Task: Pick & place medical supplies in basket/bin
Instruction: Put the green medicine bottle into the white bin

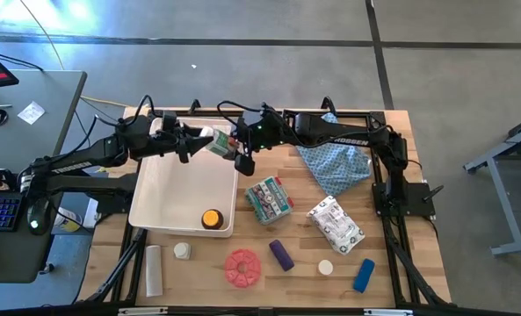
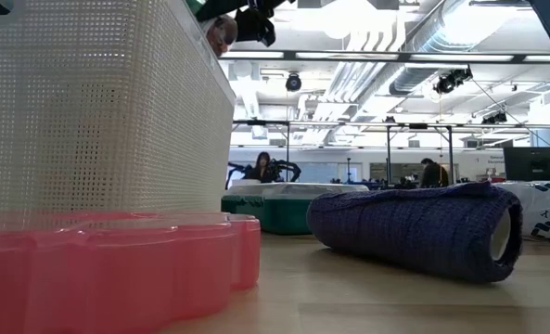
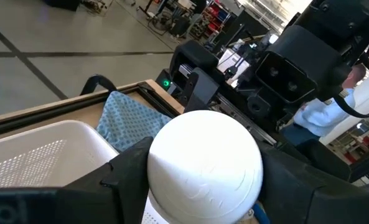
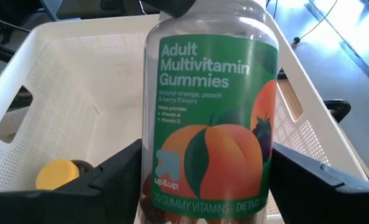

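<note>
A clear multivitamin gummies bottle (image 1: 220,142) with a white cap and a green-orange label is held tilted in the air over the far right corner of the white bin (image 1: 155,189). My left gripper (image 1: 192,140) is part open around its cap end and my right gripper (image 1: 240,147) is shut on its other end. An amber yellow-capped bottle (image 1: 211,219) stands on the bin's floor in the near right corner. On the table rest a green-white packet (image 1: 269,200), a white printed packet (image 1: 336,224), a purple cylinder (image 1: 281,254), a blue cylinder (image 1: 364,275) and a red disc (image 1: 242,268). My left gripper has the bottle's white cap (image 3: 204,163) between its two part-open fingers (image 3: 131,171), coming level from the table's left along the bottle's length. The bottle is clear of the bin. My right gripper holds the bottle's lower body near its base (image 4: 209,193) between its two fingers (image 4: 119,174), one on each side of the label. It comes from the table's right. The bottle is lifted clear over the bin, its cap end pointing away toward the left gripper.
A blue patterned cloth (image 1: 335,162) lies at the far right under the right arm. A white jar (image 1: 183,251), a white tube (image 1: 154,269) and a small white cap (image 1: 326,267) lie near the front edge. A desk with a keyboard stands left of the table.
</note>
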